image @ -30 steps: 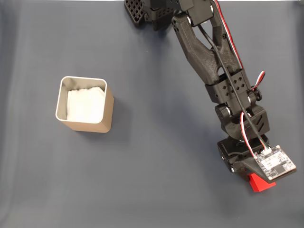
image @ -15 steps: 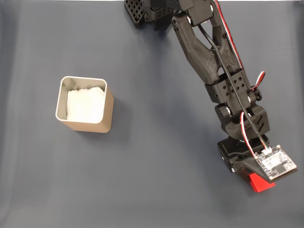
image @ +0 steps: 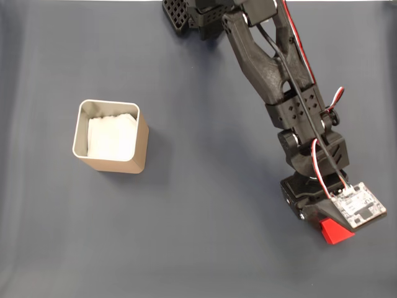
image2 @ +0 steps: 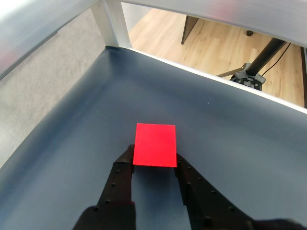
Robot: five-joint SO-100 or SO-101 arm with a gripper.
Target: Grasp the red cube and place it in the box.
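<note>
Hand [image2: 154, 160] closed on cube [image2: 154, 144], fingers on opp flat sides, at counter [image: 205, 205] right edge, far from box [image: 110, 136]; prob light, rigid, smooth, may slip

Matte black printed arm [image: 273, 68] built of angular segments, one block dotted with small round holes, and a perforated grid plate [image: 175, 13] at the base end. Red, white and black servo wires [image: 322, 164] trailing along the links to a small white circuit board [image: 358, 208] with dark chips at the wrist. Black gripper [image2: 154, 165] with two flat fingers [image2: 120, 179] whose upper faces are studded with rows of small round holes.
</note>
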